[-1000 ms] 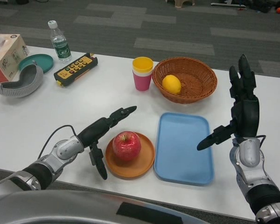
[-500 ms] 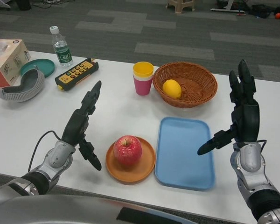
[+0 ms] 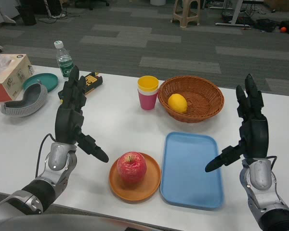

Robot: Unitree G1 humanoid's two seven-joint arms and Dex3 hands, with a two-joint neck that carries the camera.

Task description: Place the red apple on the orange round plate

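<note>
Raised since the earlier frames, the left hand (image 3: 70, 120) is now held upright at the table's left, fingers pointing up and thumb stretched toward the red apple (image 3: 131, 167); nothing is gripped. One right hand (image 3: 252, 132) is shown upright in the same manner at the right, fingers spread, thumb extended over the blue tray (image 3: 190, 163), and nothing is held. One red apple is seated on the one orange round plate (image 3: 135, 185), just left of the single blue tray. One wicker basket (image 3: 191, 97) containing one lemon (image 3: 177, 103) is seen behind the tray. Two stacked cups (image 3: 148, 92), yellow over pink, are placed beside the basket. One water bottle (image 3: 63, 59), one yellow remote (image 3: 89, 82), one teal dish (image 3: 40, 81), one grey curved object (image 3: 24, 99) and one tissue box (image 3: 7, 77) are set at far left.
</note>
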